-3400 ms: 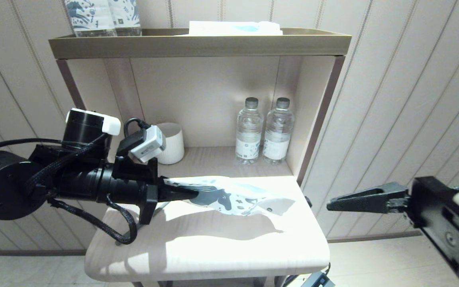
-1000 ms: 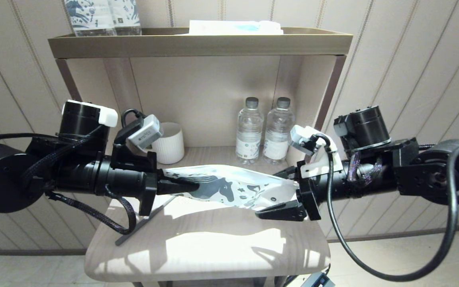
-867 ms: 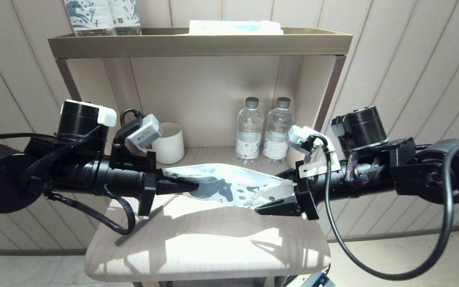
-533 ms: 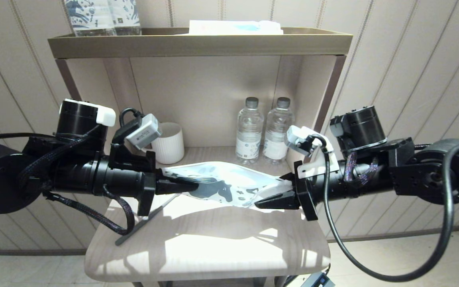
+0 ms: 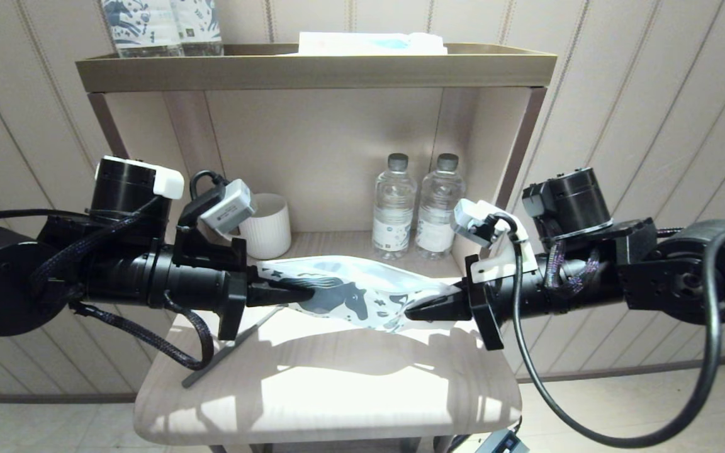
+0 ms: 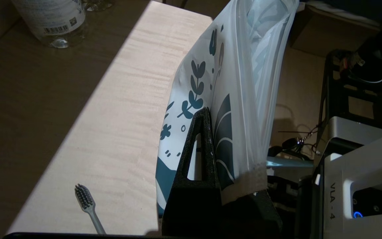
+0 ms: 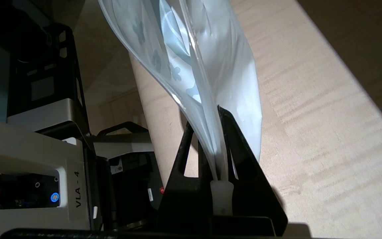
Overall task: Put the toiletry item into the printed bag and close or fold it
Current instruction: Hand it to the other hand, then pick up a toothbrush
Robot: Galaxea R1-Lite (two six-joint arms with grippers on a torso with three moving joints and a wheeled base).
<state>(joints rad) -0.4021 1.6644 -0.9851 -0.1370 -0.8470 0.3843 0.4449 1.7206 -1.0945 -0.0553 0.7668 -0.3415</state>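
The printed bag (image 5: pixel 362 296), white with a dark blue horse, hangs stretched above the table between both grippers. My left gripper (image 5: pixel 309 294) is shut on the bag's left end, and in the left wrist view (image 6: pixel 211 113) the bag (image 6: pixel 244 83) rises from between its fingers. My right gripper (image 5: pixel 410 311) is shut on the bag's right end, and in the right wrist view (image 7: pixel 212 113) the bag's layers (image 7: pixel 191 49) are pinched together. The toiletry item, a grey toothbrush (image 5: pixel 211 363), lies on the table under the left arm, outside the bag. Its bristle head (image 6: pixel 84 199) shows in the left wrist view.
The light wooden table (image 5: pixel 337 402) has a rounded front edge. In the alcove behind stand two water bottles (image 5: pixel 393 207) (image 5: pixel 440 207) and a white cup (image 5: pixel 268 225). The top shelf (image 5: pixel 312 69) carries upright printed packs (image 5: pixel 161 25) and a flat white pack (image 5: pixel 372 44).
My right arm came in from the right and its open jaws closed on the bag's right end. The left gripper kept its hold on the other end.
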